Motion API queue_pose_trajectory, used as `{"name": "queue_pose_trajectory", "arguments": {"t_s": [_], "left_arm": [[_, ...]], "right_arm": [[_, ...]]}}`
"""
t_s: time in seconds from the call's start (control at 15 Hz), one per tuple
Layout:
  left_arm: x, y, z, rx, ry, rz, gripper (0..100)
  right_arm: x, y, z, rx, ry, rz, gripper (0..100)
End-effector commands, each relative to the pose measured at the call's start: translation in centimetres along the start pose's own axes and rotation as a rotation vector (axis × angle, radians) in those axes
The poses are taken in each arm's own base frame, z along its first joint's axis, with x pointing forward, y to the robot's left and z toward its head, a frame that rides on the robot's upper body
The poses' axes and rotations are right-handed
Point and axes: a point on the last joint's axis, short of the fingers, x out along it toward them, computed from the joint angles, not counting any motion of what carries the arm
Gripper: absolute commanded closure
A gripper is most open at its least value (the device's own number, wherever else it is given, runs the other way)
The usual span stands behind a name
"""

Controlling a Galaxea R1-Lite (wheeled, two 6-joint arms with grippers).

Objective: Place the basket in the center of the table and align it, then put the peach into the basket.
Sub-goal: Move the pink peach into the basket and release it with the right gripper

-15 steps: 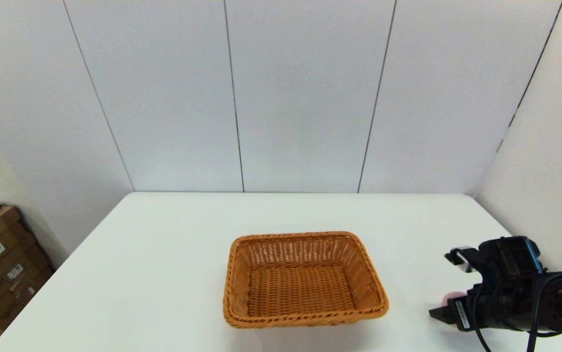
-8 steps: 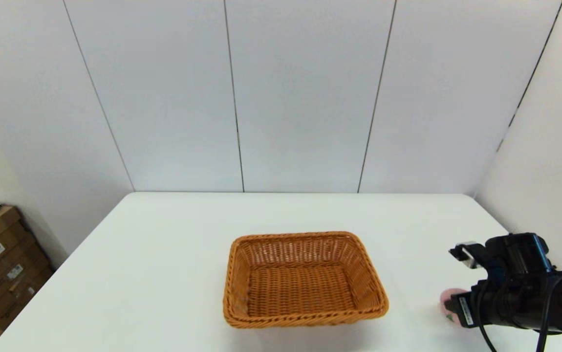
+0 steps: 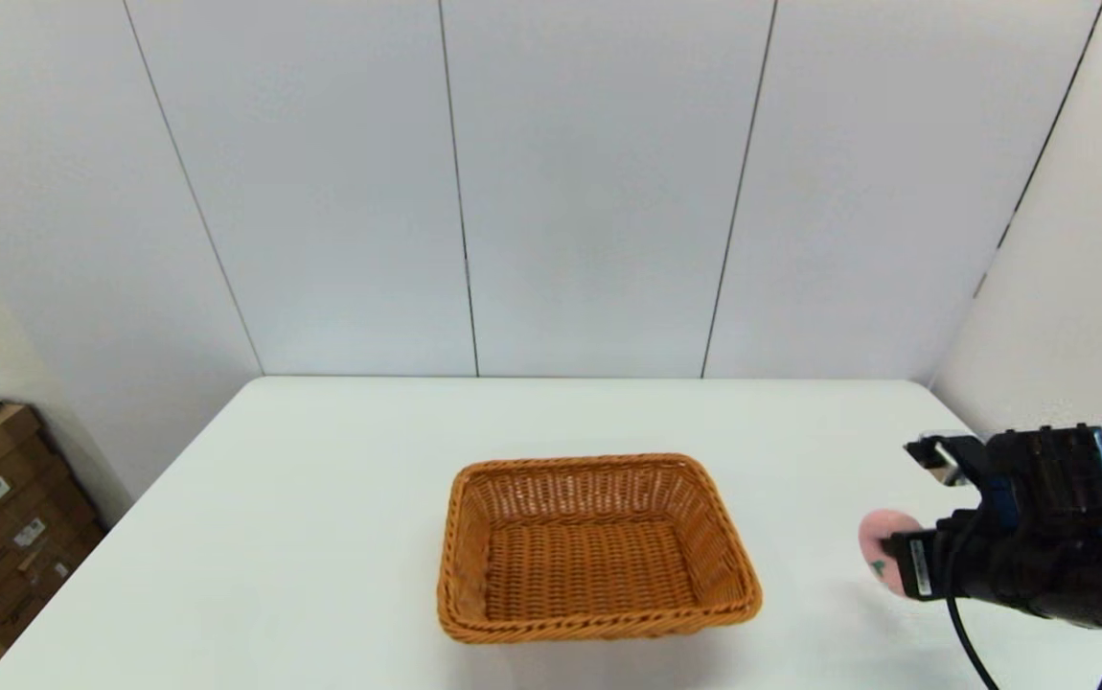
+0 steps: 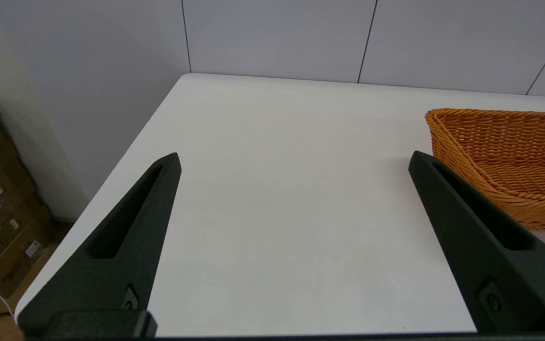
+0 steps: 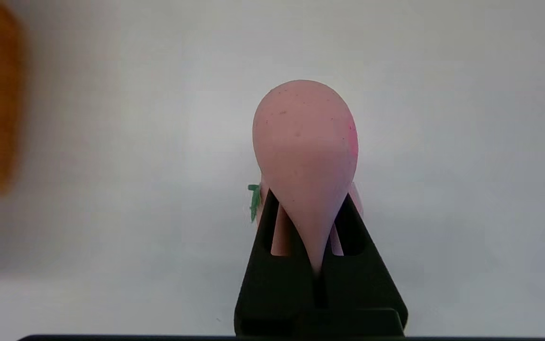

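Peach (image 5: 305,147), pink, squeezed to a teardrop between the two black fingers (image 5: 272,222) of the right gripper (image 3: 886,556); green stem mark showing at one side. Held clear of the table (image 3: 321,498), off to the right of the basket (image 3: 597,546) and well apart from its rim. Basket set about mid-table, long sides roughly square to the near edge, empty inside.

Step in hand, as judged: carry toward the basket. Best done by gaining height enough to pass over the braided rim before travelling left, then stopping above the middle of the woven floor, not above the sloped wall. Lower close to the floor before parting the fingers, since a round toy dropped from height may bounce or roll out. Grip deep and hard, so slipping looks unlikely; soft body likely to spring back on release.

Left gripper (image 4: 294,161) parked over the left part of the table, fingers spread wide, holding nothing, basket just beside one fingertip in its own view.
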Motion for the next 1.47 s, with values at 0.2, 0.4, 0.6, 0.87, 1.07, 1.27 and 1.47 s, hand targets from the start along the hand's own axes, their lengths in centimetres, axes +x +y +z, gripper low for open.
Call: {"name": "queue_pose_trajectory", "arguments": {"t_s": [0.2, 0.4, 0.6, 0.87, 1.07, 1.27, 1.47], "left_arm": [[0.0, 0.0, 0.0, -0.002, -0.003, 0.001, 0], [0.0, 0.0, 0.0, -0.002, -0.003, 0.001, 0], [0.0, 0.0, 0.0, -0.002, -0.003, 0.001, 0], [0.0, 0.0, 0.0, -0.002, -0.003, 0.001, 0], [0.0, 0.0, 0.0, -0.002, -0.003, 0.001, 0], [0.0, 0.0, 0.0, -0.002, -0.003, 0.001, 0], [0.0, 0.0, 0.0, -0.002, -0.003, 0.001, 0]], "right_arm": [[-6.5, 9.9, 5.1, -0.136, -0.304, 0.267, 100], [-5.7, 13.9, 5.9, -0.209, -0.298, 0.363, 100], [-4.5, 17.0, 4.8, -0.278, -0.241, 0.422, 100], [-2.1, 18.5, 3.9, -0.314, -0.173, 0.425, 100], [-1.9, 18.6, 3.9, -0.319, -0.169, 0.421, 0], [-1.9, 18.7, 4.1, -0.310, -0.178, 0.423, 0], [-2.8, 18.2, 4.9, -0.290, -0.214, 0.422, 0]]}}
